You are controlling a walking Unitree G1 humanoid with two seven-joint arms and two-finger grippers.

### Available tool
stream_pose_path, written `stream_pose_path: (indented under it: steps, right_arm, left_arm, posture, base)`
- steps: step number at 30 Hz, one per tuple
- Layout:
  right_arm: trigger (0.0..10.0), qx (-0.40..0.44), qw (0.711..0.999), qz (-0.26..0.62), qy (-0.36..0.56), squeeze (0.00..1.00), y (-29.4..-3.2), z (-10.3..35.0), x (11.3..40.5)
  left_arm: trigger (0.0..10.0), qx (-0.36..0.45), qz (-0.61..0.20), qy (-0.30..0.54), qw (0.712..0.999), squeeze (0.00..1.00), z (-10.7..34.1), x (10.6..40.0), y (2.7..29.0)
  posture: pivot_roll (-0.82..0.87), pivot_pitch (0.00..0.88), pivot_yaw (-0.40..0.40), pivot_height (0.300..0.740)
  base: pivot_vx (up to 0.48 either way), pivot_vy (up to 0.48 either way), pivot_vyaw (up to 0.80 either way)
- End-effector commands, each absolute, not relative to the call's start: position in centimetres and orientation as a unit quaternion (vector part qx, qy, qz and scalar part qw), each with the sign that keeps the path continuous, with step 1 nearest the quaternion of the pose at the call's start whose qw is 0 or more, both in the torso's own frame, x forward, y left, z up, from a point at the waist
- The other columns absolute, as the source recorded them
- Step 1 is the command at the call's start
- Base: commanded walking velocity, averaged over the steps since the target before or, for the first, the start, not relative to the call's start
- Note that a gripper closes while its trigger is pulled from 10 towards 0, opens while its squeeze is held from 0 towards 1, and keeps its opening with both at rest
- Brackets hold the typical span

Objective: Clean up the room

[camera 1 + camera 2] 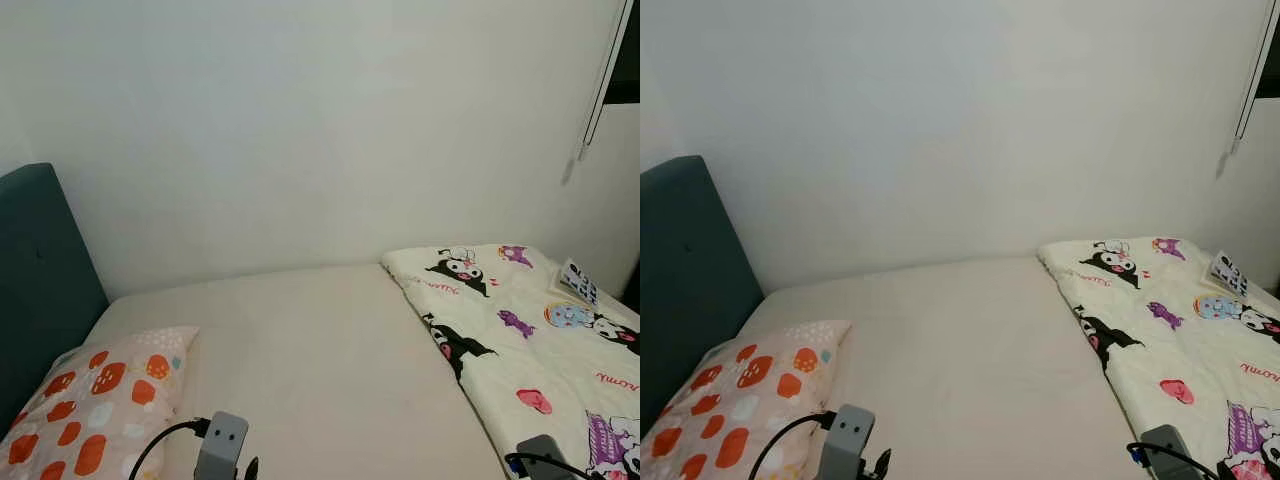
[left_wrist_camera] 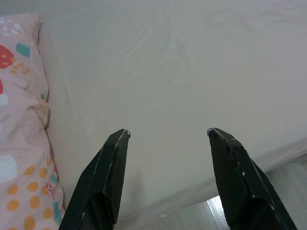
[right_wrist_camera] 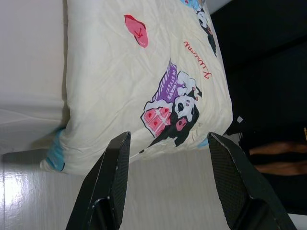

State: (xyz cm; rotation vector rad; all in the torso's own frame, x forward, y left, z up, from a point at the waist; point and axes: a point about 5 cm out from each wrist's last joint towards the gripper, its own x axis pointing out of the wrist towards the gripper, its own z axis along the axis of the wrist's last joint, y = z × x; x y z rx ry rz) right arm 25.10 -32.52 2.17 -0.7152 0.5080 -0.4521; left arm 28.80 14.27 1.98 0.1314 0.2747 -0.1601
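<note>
Pretty clearly a bedroom in someone's home: there was a bed point(image 1: 320, 370) with a plain cream sheet pushed up against a bare white wall point(image 1: 300, 130), with a teal padded headboard point(image 1: 40, 270). A spotted pillow point(image 1: 95, 400) and a cartoon-print duvet point(image 1: 520, 330) lay on it.

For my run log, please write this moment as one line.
left tool: open, over sheet | right tool: open, above quilt edge | pillow: by headboard
</note>
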Motion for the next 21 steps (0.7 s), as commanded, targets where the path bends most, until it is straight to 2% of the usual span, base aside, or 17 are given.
stream_pose_path:
  steps: [1, 11, 16, 20, 21]
  right_arm:
    - [10.0, -0.334, 0.881, -0.221, 0.253, 0.00, -32.82, 1.84, 24.59]
    - [10.0, -0.331, 0.881, -0.226, 0.252, 0.00, -32.92, 1.86, 24.48]
    - [10.0, -0.361, 0.859, -0.263, 0.249, 0.00, -33.39, 1.98, 24.01]
    - [10.0, -0.366, 0.855, -0.268, 0.251, 0.00, -33.46, 1.96, 23.92]
    - [10.0, -0.313, 0.870, -0.288, 0.249, 0.00, -33.28, 2.10, 24.21]
  left_arm:
    - [10.0, 0.059, -0.068, 0.149, 0.985, 0.00, 1.37, 28.33, 14.82]
    - [10.0, 0.055, -0.069, 0.150, 0.985, 0.00, 1.25, 28.25, 14.43]
    - [10.0, 0.053, -0.067, 0.149, 0.985, 0.00, 1.26, 28.26, 14.31]
    - [10.0, 0.052, -0.067, 0.149, 0.985, 0.00, 1.27, 28.25, 14.31]
    - [10.0, 0.053, -0.066, 0.149, 0.985, 0.00, 1.21, 28.16, 14.41]
  posture:
    - [-0.06, 0.084, 0.023, 0.740]
    - [-0.07, 0.078, 0.014, 0.740]
    - [-0.07, 0.079, 0.009, 0.740]
    - [-0.07, 0.079, 0.009, 0.740]
    - [-0.07, 0.081, 0.012, 0.740]
  base:
    - [0.000, 0.000, 0.00]
    - [0.000, 0.000, 0.00]
    - [0.000, 0.000, 0.00]
    - [0.000, 0.000, 0.00]
    - [0.000, 0.000, 0.00]
